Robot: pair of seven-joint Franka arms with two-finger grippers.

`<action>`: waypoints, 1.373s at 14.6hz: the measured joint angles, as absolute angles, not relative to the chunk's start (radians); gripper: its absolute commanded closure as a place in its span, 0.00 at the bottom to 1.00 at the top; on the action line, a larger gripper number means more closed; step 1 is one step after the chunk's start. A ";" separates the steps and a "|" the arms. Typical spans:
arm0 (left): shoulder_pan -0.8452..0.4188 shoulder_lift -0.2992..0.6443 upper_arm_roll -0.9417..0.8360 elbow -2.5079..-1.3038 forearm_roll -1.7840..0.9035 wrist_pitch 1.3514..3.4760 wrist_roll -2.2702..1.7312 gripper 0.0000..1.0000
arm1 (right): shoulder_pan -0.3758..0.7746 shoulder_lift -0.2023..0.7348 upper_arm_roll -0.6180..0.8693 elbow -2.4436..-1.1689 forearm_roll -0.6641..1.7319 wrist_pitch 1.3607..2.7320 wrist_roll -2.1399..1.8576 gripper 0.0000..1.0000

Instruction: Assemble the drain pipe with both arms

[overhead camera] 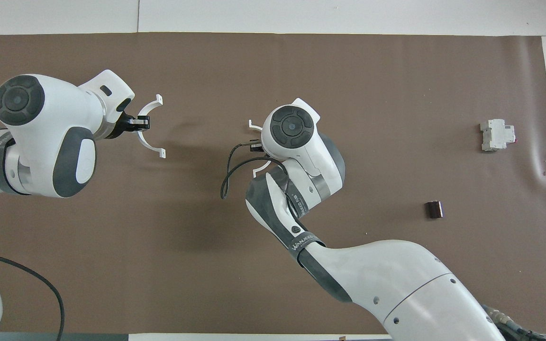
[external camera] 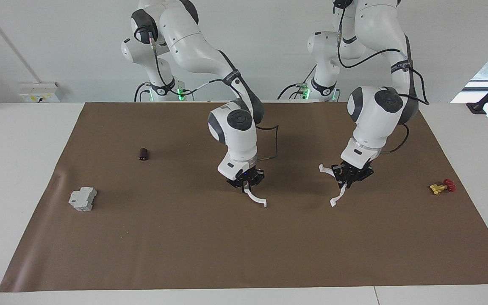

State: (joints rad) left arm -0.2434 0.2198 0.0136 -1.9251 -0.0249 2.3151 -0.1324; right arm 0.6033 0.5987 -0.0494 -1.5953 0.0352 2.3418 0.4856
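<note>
Brown paper mat covers the white table before a white wall. One half of the drain pipe is lifted off the mat, clamped in the left gripper, and the right gripper is letting go of the other half on the mat, with a clear gap between them.

First half-ring arc: thin, white, mostly hidden under the wrist in the overhead view. It lies in the right gripper, whose fingers are opening around it, on the middle of the mat. The right arm descends to it from its base.

Second half-ring arc: white, with small tabs at its ends, and its open side turned toward the first arc. The left gripper grasps it at mid-curve, fingers closed on the plastic. It hangs over the mat toward the left arm's end of the table from the first arc. The left arm bends down over it.

Other objects, placed relative to the first arc:
- Yellow-and-red valve, on the mat toward the left arm's end, well apart.
- Small dark cylinder, toward the right arm's end and nearer to the robots.
- Grey blocky box, toward the right arm's end, well apart, near the mat's edge.
</note>
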 measured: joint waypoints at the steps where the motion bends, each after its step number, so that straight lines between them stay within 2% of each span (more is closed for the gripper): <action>1: -0.246 0.220 0.014 -1.925 -0.025 2.315 -0.143 1.00 | 0.603 0.599 -0.050 -1.606 0.035 2.365 0.484 0.19; 4: -0.261 0.220 0.014 -1.927 -0.025 2.316 -0.172 1.00 | 0.596 0.598 -0.050 -1.594 0.035 2.369 0.479 0.18; 6: -0.271 0.220 0.014 -1.927 -0.025 2.318 -0.184 1.00 | 0.570 0.591 -0.053 -1.561 0.035 2.316 0.435 0.18; 11: -0.350 0.234 0.014 -1.927 0.001 2.331 -0.322 1.00 | 0.406 0.479 -0.054 -1.480 0.035 2.041 0.266 0.18; 14: -0.428 0.265 0.013 -1.915 0.168 2.341 -0.511 1.00 | 0.316 0.389 -0.055 -1.475 0.035 1.878 0.208 0.17; 17: -0.499 0.326 0.013 -1.879 0.206 2.351 -0.596 1.00 | 0.217 0.287 -0.058 -1.471 0.035 1.693 0.156 0.00; 20: -0.535 0.367 0.013 -1.863 0.207 2.372 -0.610 1.00 | 0.132 0.212 -0.059 -1.471 0.034 1.565 0.099 0.00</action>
State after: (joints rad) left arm -0.5352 0.3665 0.0127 -1.8628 0.2071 2.3717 -0.6099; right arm 0.1323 0.2123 -0.0593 -1.4715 0.0344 1.5647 0.0993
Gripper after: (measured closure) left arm 0.793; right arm 0.009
